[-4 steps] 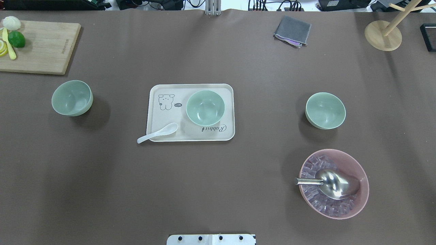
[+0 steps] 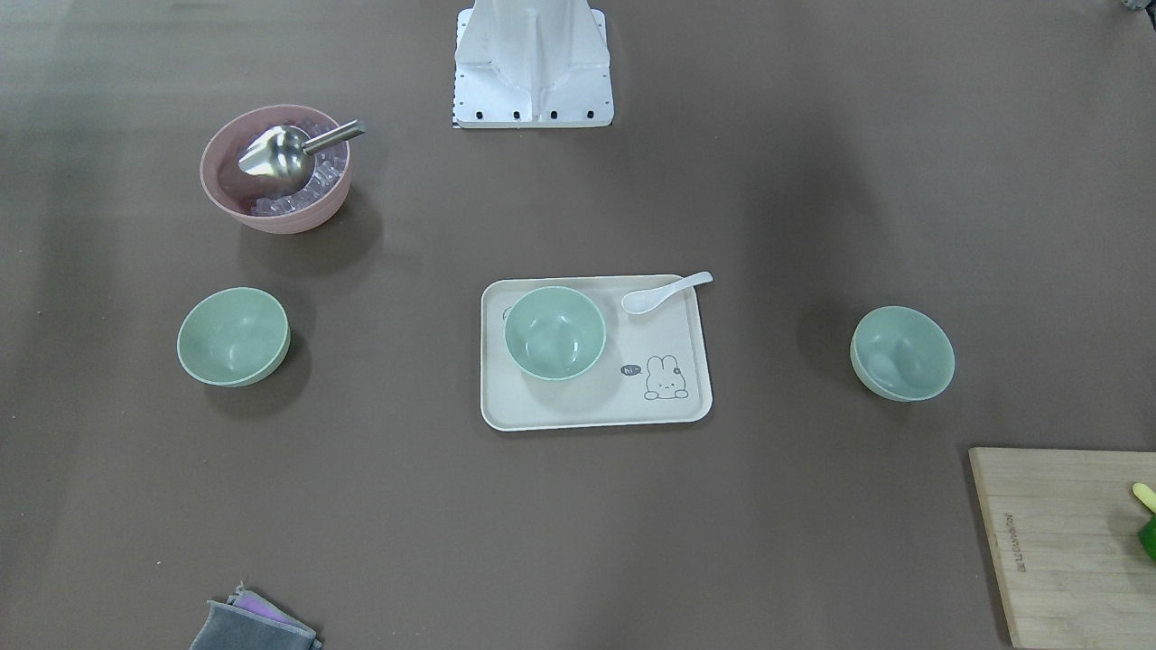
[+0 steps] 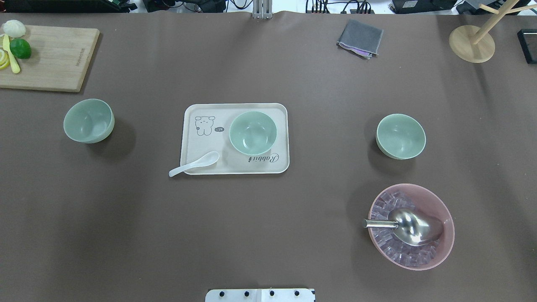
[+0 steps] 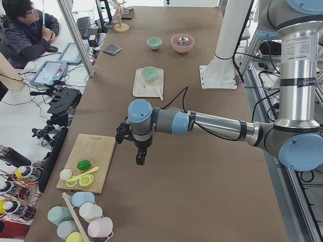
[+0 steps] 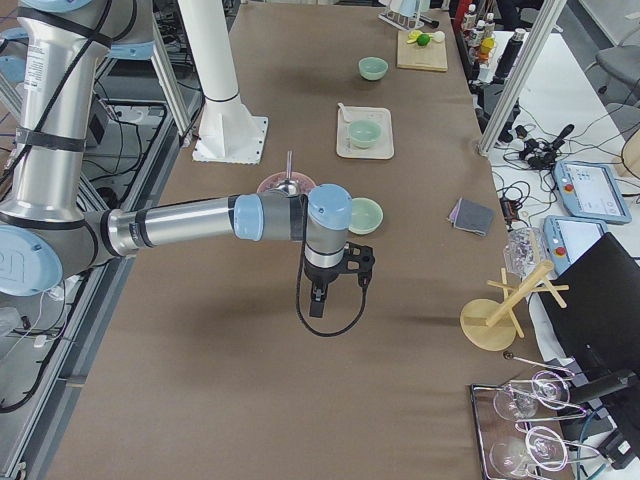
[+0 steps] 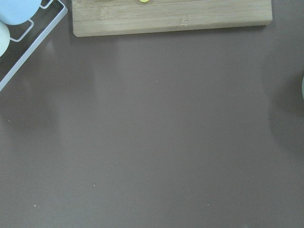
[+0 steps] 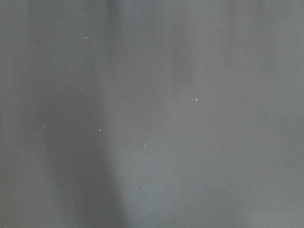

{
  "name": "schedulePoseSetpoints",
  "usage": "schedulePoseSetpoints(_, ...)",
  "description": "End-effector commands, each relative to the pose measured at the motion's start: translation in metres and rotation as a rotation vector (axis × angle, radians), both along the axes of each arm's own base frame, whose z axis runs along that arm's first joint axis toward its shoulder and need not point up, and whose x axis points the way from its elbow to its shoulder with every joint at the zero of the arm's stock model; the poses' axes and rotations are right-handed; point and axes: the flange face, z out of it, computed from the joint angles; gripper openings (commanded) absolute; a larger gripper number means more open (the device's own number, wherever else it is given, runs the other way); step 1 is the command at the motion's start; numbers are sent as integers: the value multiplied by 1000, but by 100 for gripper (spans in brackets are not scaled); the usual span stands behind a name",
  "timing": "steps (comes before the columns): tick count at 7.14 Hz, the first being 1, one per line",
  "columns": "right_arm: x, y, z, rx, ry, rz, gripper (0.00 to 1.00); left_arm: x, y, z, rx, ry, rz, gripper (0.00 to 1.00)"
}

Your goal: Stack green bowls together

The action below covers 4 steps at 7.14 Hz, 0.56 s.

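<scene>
— Bowls: count and position, overhead view?
— Three green bowls, all upright, none nested. First green bowl (image 3: 253,133) sits on the cream tray (image 3: 243,167), in its 3 o'clock half. Second green bowl (image 3: 88,121) is on the bare desk (image 3: 126,235) at 9 o'clock from the tray, well apart. Third green bowl (image 3: 400,136) is at 3 o'clock from the tray, also well apart.
— Other items?
— White spoon (image 3: 194,164) lies at the tray's 7 o'clock corner, handle out past the rim. Pink bowl (image 3: 436,201) holds clear cubes and a metal scoop (image 3: 413,226); it is at 6 o'clock from the third green bowl, near it. Cutting board (image 3: 46,58) with a lime (image 3: 20,48) is in the desk's 10 o'clock corner. Grey cloth (image 3: 360,38) lies toward 1 o'clock.
— Arms?
— Side views only. Left gripper (image 4: 140,157) points down above the desk, near the cutting board. Right gripper (image 5: 318,298) points down above the desk, near the third green bowl. Neither touches a bowl.
— Jaws?
— Cannot tell for either: how far apart they stand, or any hold, is not readable. Left wrist camera shows the board's edge at 12 o'clock; right wrist camera shows desk surface only.
</scene>
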Motion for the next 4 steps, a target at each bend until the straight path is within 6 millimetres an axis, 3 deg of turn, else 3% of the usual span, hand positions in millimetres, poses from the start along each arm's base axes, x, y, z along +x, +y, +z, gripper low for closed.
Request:
schedulePoseSetpoints(1, -2, -19, -24, 57, -7, 0, 100, 0, -4, -8, 58, 1, 0, 98)
schedulePoseSetpoints(3, -4, -40, -53, 169, -17, 5, 100, 2, -11, -16, 186, 10, -4, 98)
schedulePoseSetpoints(4, -5, -46, -54, 221, -10, 6, 100, 3, -14, -17, 197, 18, -2, 98)
